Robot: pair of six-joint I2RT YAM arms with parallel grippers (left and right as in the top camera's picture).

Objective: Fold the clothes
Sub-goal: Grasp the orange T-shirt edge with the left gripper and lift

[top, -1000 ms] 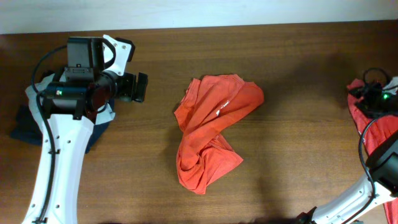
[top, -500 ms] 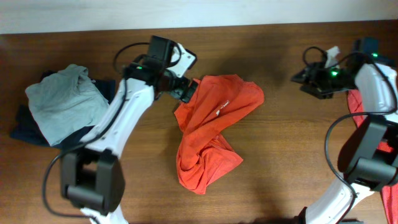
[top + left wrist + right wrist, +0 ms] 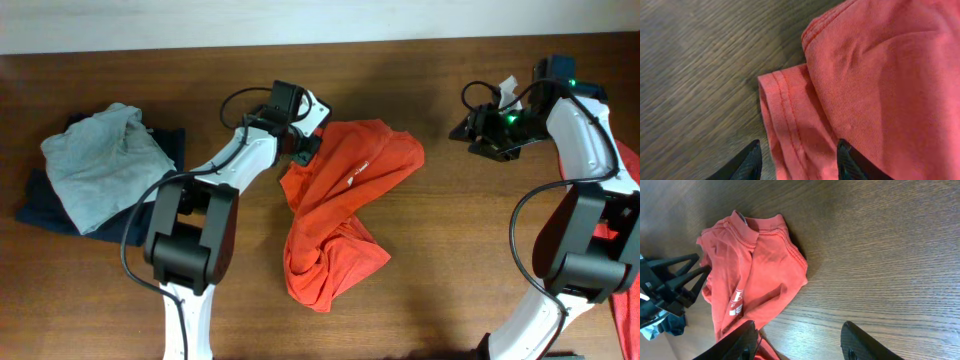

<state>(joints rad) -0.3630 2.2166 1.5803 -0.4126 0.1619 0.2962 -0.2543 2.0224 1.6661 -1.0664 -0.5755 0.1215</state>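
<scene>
Orange-red T-shirt (image 3: 345, 200), crumpled and unfolded, at the middle of the wooden table (image 3: 470, 260). Bunched into a long twisted heap, long axis slanting from the far right, near the white lettering (image 3: 355, 178), down toward the near left. Ribbed collar (image 3: 757, 226) showing in the right wrist view.

At the far-left corner of the T-shirt, touching its edge, the left gripper (image 3: 300, 152). From its own wrist camera: jaws part-way apart, straddling a doubled, stitched hem (image 3: 785, 115). Cloth lying flat between the fingertips (image 3: 752, 157), not visibly pinched, so no firm hold to report.

A little apart from the T-shirt, off to its right at the far side and over bare wood, the right gripper (image 3: 472, 127). From its own camera: jaws wide, nothing between them, the heap lying ahead and to the left.

Likely step in hand: taking the hem corner in order to spread the T-shirt flat before any fold. Left arm clearly the nearer one, with the cloth directly beneath it and stretching away to the right and toward the near edge. Probably a short reach leftward for the right arm to get to an opposite corner.

Further out: pale grey-blue garment (image 3: 100, 165) heaped on a dark navy garment (image 3: 45, 208) at the left end. More red cloth (image 3: 626, 165) at the right edge, partly hidden by the right arm.
</scene>
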